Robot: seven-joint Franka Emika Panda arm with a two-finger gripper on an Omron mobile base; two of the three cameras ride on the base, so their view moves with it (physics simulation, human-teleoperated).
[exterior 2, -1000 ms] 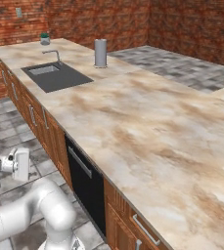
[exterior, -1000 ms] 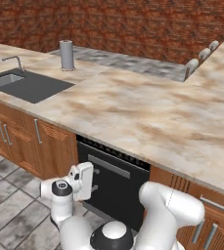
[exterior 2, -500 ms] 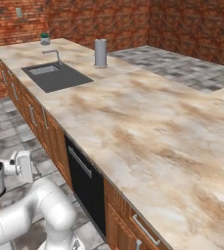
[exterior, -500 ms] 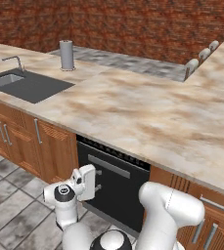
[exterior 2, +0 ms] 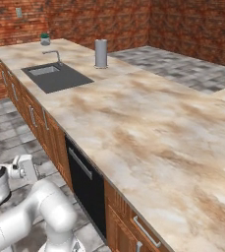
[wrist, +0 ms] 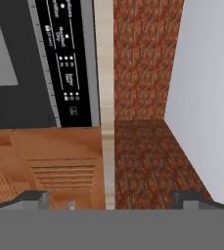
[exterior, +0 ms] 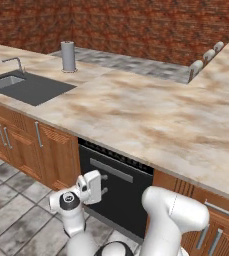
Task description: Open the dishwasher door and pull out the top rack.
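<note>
Lowered and shifted slightly toward the dishwasher from a second ago: gripper (exterior: 104,183) near door (exterior: 117,192) front.

Door shut, upright under counter (exterior: 151,120), facing floor side; handle (exterior: 118,170) long axis horizontal along cabinet run, rolled to near-vertical in hand view. Fingers (wrist: 33,198) spread wide, holding nothing, touching nothing; control strip (wrist: 64,58) and wooden cabinet (wrist: 45,161) ahead.

White rounded arm (exterior: 173,212), dark joint caps, seemingly.

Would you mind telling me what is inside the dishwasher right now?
The dishwasher door is shut, with its grey handle across the front, so the inside is hidden. No rack can be seen.
</note>
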